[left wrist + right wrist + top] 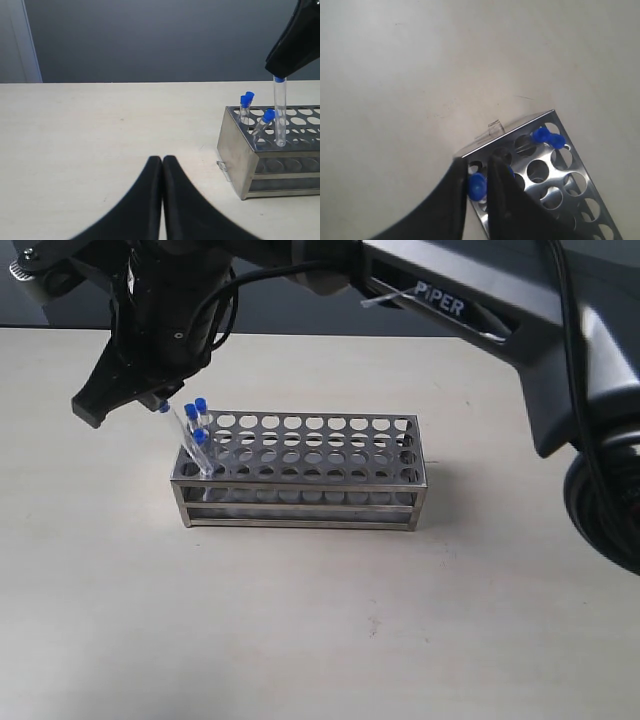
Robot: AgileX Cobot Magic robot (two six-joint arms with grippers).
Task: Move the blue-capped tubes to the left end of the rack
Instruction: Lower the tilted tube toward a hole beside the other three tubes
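The steel rack stands mid-table. All the blue-capped tubes are at its left end. My right gripper reaches across from the right and is shut on the blue cap of one tube, whose lower end hangs just above the rack. Three more blue-capped tubes lean in neighbouring holes; two of their caps show past my right gripper, and a third is partly hidden behind a finger. My left gripper is shut on nothing, raised over the table, well short of the rack's end wall.
The right arm's black links span the top of the exterior view above the rack. The remaining rack holes to the right hold nothing. Bare beige table surrounds the rack.
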